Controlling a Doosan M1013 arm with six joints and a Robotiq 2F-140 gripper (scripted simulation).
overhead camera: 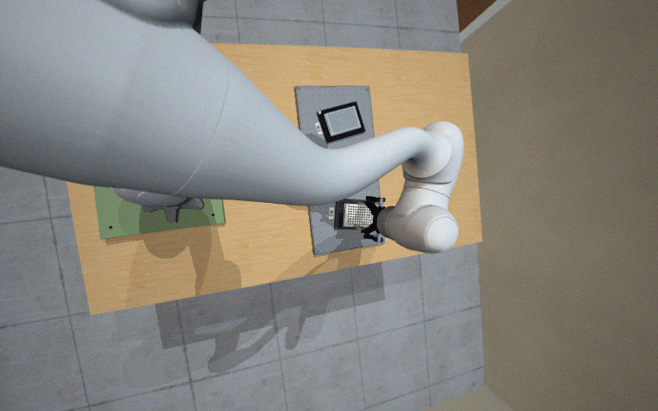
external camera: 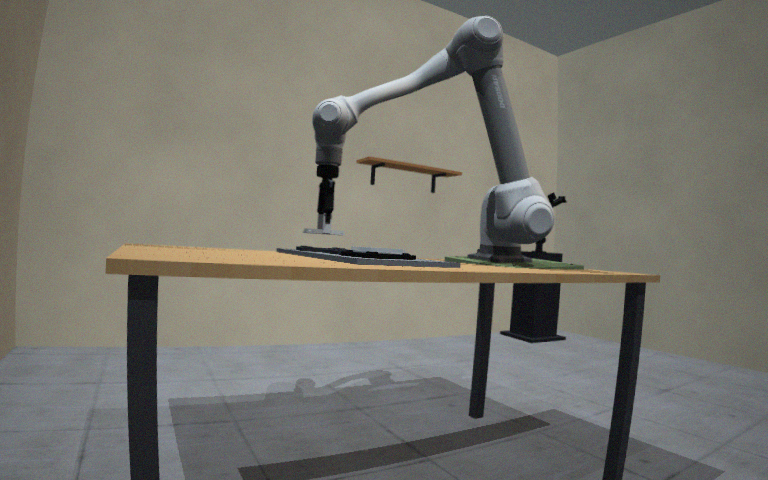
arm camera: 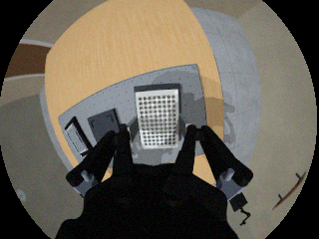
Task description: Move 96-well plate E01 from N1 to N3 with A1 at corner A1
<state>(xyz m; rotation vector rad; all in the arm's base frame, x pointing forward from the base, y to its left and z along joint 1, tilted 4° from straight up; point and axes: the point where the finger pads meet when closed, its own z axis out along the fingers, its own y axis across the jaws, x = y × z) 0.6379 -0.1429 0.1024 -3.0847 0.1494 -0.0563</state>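
from the top view my own arm (overhead camera: pixel 145 111) hides the middle of the deck (overhead camera: pixel 361 97). the end effector (overhead camera: pixel 369 217) is clamped on a 96-well plate (overhead camera: pixel 354 215); only the exterior view shows that plate (external camera: pixel 322 230) hanging above the surface (external camera: pixel 226 261). i can't read any labels. the other plate (overhead camera: pixel 341 121) sits in its nest.

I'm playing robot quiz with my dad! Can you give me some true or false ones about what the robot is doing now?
1. The gripper is holding a plate. True.
2. The held plate rests on the table. False: it hangs in the air above the grey deck.
3. Another plate sits on the deck, away from the gripper. True.
4. The gripper is wide open. False: it is shut on the plate.
5. A small shelf is on the wall. True.
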